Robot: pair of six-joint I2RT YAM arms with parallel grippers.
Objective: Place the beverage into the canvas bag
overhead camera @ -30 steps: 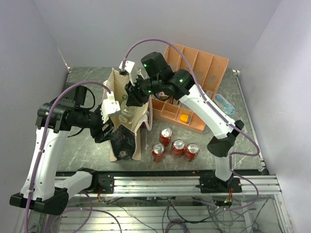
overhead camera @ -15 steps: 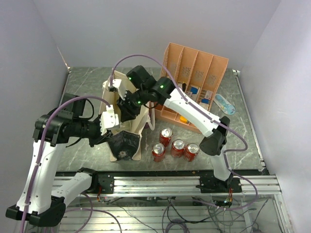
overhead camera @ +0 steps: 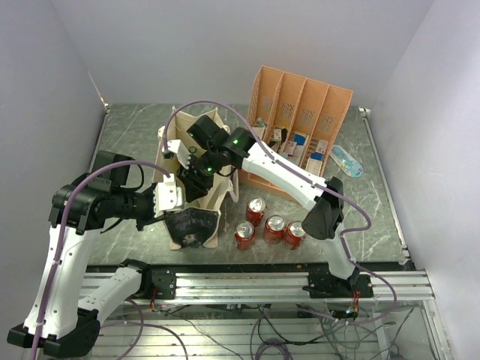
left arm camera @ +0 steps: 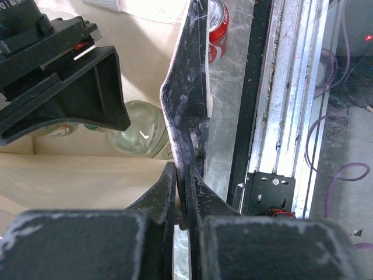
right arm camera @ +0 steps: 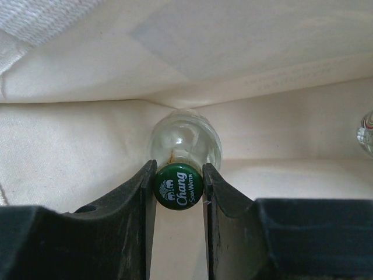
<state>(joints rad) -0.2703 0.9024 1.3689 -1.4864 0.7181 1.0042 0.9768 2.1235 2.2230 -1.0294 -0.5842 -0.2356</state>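
Look at the right claw: it is down inside the mouth of the tall cream canvas bag, jaws open only to the width of a cap and pinched on the green crown cap of a clear glass bottle. The bottle hangs in line with the slanted fingers with its long axis tilted, neck at the top and body dropping away toward the bag floor, cream fabric all round it. Whether its base has touched down I cannot tell.

From overhead, that arm reaches in from about 4 o'clock of the bag. The left claw comes in from 9 o'clock at the bag's 6 o'clock end. Its jaws are all but closed, nipping the top edge of the dark mottled panel — it looks to be holding the mouth open.

So the move turns on the right arm alone, I'd say: straight down, then let go, with the glass body just inside that pinched panel.

Three or four red drink cans stand on the table at the bag's 3 to 4 o'clock, outside it, and the orange-pink plastic organizer sits off at 2 o'clock.
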